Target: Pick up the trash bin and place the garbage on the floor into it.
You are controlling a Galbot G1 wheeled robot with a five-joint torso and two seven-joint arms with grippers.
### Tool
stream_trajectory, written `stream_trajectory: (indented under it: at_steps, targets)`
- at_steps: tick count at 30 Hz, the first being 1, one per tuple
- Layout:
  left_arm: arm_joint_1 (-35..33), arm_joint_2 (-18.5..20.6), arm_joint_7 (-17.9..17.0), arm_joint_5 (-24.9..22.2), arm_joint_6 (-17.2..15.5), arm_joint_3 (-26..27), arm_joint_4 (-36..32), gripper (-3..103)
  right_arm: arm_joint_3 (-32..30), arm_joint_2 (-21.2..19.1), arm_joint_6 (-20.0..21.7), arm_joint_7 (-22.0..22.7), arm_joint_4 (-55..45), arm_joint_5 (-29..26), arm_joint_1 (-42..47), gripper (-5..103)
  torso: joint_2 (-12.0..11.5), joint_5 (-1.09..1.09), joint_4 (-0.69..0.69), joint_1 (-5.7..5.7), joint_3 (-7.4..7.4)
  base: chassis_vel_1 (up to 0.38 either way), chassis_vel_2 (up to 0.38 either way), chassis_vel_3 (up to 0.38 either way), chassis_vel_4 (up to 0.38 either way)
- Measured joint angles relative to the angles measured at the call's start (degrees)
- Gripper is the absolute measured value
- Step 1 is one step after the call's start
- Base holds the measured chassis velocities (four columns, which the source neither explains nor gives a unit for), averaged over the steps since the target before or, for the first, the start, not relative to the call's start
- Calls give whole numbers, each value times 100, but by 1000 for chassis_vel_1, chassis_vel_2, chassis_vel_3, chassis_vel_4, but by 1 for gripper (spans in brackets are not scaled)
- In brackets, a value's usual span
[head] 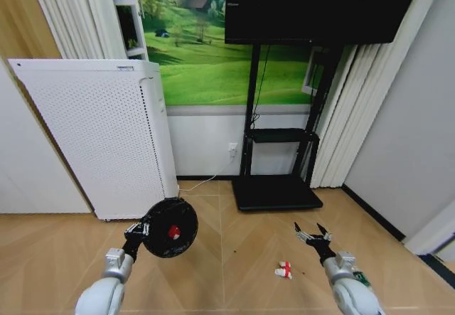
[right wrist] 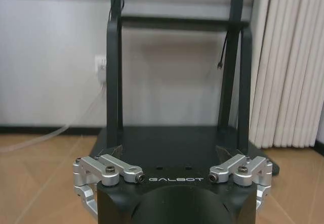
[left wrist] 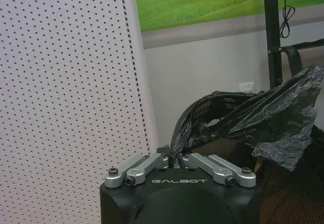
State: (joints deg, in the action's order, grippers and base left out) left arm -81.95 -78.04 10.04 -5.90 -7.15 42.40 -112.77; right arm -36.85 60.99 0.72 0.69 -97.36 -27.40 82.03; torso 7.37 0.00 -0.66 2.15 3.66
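Nearest the robot, the left tool (head: pixel 136 231) is clamped on the rim of the trash bin (head: pixel 170 227), holding it up off the floor on the left side. You're looking straight down into the bin's mouth, and there's a red piece of garbage (head: pixel 173 232) sitting inside. In the left wrist view the tool's (left wrist: pixel 176 159) jaws are pulled together, pinching the bin (left wrist: pixel 238 148) edge along with the crinkly black bag liner (left wrist: pixel 263 115), which sticks up past the rim.

On the right, the right tool (head: pixel 313 237) hovers with its fingers spread apart, nothing in them. The right wrist view shows the same tool (right wrist: pixel 169 155) wide open.

A red-and-white wrapper (head: pixel 284 270) lies on the wood floor (head: pixel 242 258) just left of the right arm.

Farther back, the tall white perforated appliance (head: pixel 99 130) stands against the wall on the left, and a black TV stand (head: pixel 277 180) sits in the middle.
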Motion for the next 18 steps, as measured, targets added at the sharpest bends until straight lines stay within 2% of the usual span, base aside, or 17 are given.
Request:
stream_trajectory:
  at_steps: [2, 5, 9, 18]
  targets:
    - [17, -2, -8, 22, -1, 1, 80, 6, 130, -106, 391, 176, 109, 16, 13, 100, 0, -2, 3, 0, 0, 79, 82, -63, -56]
    - [59, 5, -22, 30, 0, 2, 160, 6, 369, -186, 537, 316, 363, -100, -14, 100, 0, 1, 2, 0, 0, 68, 84, -46, -59]
    - [69, 17, -25, 32, 1, -8, 188, 6, 509, -215, 581, 354, 521, -136, -42, 100, 0, 1, 1, 0, 0, 29, 25, -14, -20]
    - [82, 26, -24, 67, 47, -57, 304, 6, 1187, -134, 646, 376, 1534, -119, -503, 100, 0, -1, -1, 0, 0, 0, 0, 0, 0]
